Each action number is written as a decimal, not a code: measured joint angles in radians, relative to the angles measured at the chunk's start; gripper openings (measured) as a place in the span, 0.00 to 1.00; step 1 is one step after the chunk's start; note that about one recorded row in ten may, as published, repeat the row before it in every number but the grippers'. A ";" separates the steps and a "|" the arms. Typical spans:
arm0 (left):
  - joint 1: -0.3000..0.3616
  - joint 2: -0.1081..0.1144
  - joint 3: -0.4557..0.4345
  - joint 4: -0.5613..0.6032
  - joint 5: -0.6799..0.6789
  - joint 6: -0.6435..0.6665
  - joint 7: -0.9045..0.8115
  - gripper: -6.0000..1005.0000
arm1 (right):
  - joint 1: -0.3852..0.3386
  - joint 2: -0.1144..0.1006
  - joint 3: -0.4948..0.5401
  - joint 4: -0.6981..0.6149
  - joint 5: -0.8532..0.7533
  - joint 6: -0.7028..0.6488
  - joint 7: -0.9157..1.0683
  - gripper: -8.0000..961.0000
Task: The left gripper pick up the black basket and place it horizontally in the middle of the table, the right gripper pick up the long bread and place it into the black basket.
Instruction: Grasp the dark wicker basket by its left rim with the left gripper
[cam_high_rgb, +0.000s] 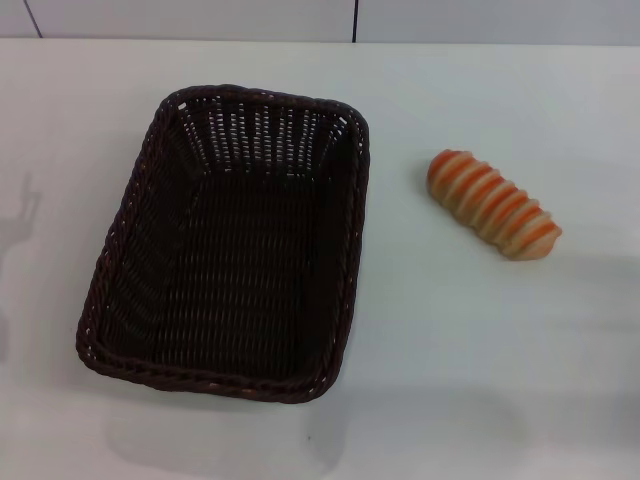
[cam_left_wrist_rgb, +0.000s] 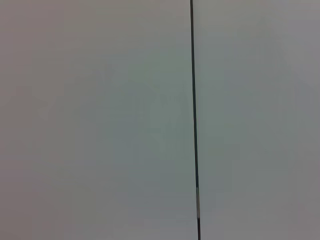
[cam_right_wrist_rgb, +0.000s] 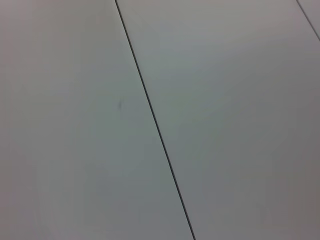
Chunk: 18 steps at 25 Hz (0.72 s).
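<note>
**Basket lies lengthwise, bread waits to its right, both arms out of sight**

The black basket (cam_high_rgb: 230, 250) sits empty on the white table (cam_high_rgb: 480, 380), left of centre, its long axis running from the near edge toward the far edge and leaning slightly, so the far short end sits a little further right than the near one. The task wants it lying horizontally in the middle, which by this reading means a turn of roughly a quarter so that the long sides run parallel to the near edge.

The long bread (cam_high_rgb: 494, 203) rests well apart from the basket, toward the right edge, ridged side up, its length slanting from far-left to near-right.

Neither the left gripper nor the right gripper appears in the head view, and each wrist view shows only pale panels crossed by a dark seam (cam_left_wrist_rgb: 194, 100), so whether either is released or clenched cannot be told.

The basket lies on the left arm's side and the bread on the right arm's side, which matches the split of work. Nothing looks started. The left arm would probably do best to take the braided rim on a long side, where the turn is easiest to steer.
</note>
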 joint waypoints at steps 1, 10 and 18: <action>0.000 0.000 0.000 0.000 0.000 0.000 0.000 0.80 | 0.000 0.000 0.000 0.000 0.000 0.000 0.000 0.76; 0.002 0.000 0.000 -0.006 -0.002 0.002 0.000 0.79 | 0.002 0.000 0.000 0.000 0.000 0.000 0.000 0.76; -0.067 0.017 -0.008 -0.017 0.004 0.026 0.095 0.79 | 0.004 -0.002 -0.010 0.000 0.000 0.000 0.000 0.76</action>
